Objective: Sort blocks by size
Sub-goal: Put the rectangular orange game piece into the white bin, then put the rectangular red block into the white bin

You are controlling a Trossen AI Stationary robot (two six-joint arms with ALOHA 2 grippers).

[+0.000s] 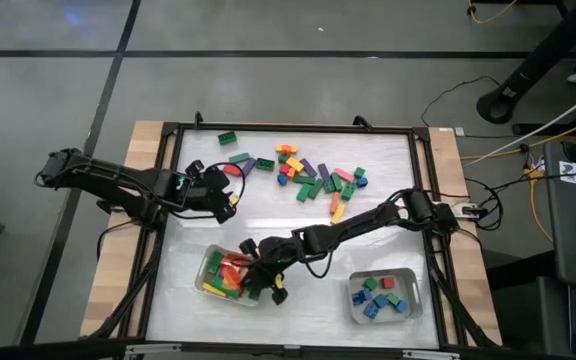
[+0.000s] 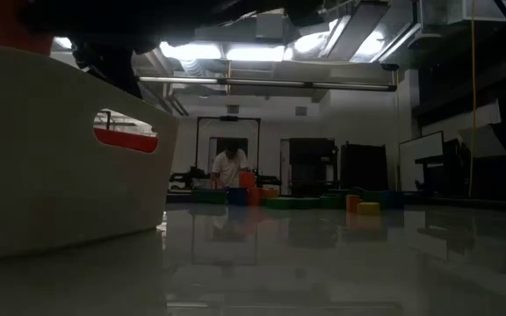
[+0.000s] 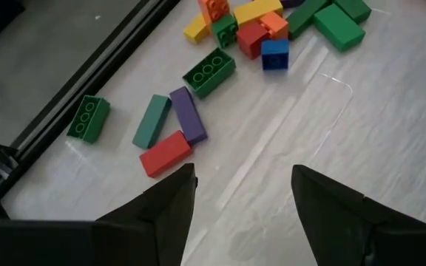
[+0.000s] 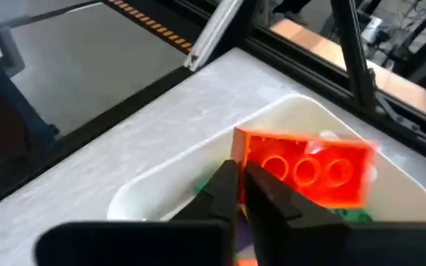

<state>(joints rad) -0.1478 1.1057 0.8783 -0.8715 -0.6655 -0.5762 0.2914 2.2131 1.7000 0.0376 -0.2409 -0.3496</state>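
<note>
Long orange studded plastic brick [image 4: 307,169], three round studs showing, above left pale rectangular tray [image 4: 413,201] on white desk [image 1: 298,225]. Right gripper [image 4: 240,185] fingers nearly closed beside it; left gripper [image 3: 243,193] fingers wide, empty.

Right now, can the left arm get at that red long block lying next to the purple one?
Probably yes. The left gripper is open and empty, the red block lies just ahead of its fingertips, and only bare table lies between them; the purple block touches it.

table [image 1: 298,225]: white top | loose blocks [image 1: 313,175] far side | two trays [image 1: 211,268] near side
</note>
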